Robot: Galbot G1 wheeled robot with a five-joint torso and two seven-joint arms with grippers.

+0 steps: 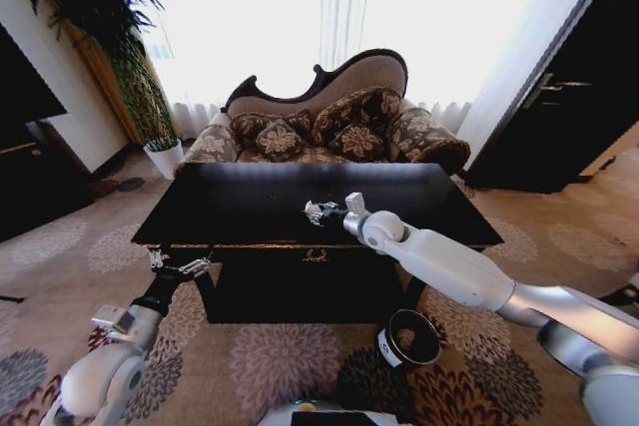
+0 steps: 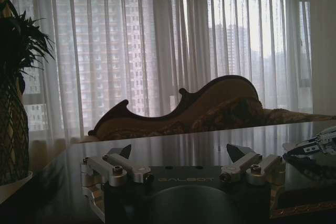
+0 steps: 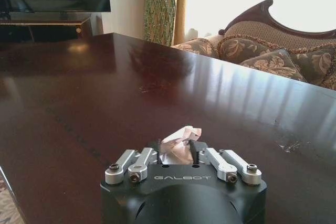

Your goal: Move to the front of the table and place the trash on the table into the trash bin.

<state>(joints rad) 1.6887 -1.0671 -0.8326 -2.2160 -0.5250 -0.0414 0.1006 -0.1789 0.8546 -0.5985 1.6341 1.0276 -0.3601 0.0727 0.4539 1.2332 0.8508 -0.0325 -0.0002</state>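
The glossy black table (image 1: pixel 250 197) stands right in front of me. My right gripper (image 1: pixel 318 212) reaches over the middle of its top. In the right wrist view, this gripper (image 3: pixel 178 155) is shut on a crumpled white paper wad (image 3: pixel 179 142), a piece of the trash, close above the dark table surface (image 3: pixel 105 93). My left gripper (image 1: pixel 182 268) hangs low by the table's front left corner. In the left wrist view, that gripper (image 2: pixel 181 155) is open and holds nothing. The black trash bin (image 1: pixel 409 338), with a white label, stands on the carpet in front of the table, to the right.
A patterned brown sofa (image 1: pixel 329 122) sits directly behind the table. A white plant pot (image 1: pixel 165 157) with a tall plant stands at the back left, beside a dark cabinet (image 1: pixel 30 157). A dark door (image 1: pixel 569 97) is at the right. Patterned carpet surrounds the table.
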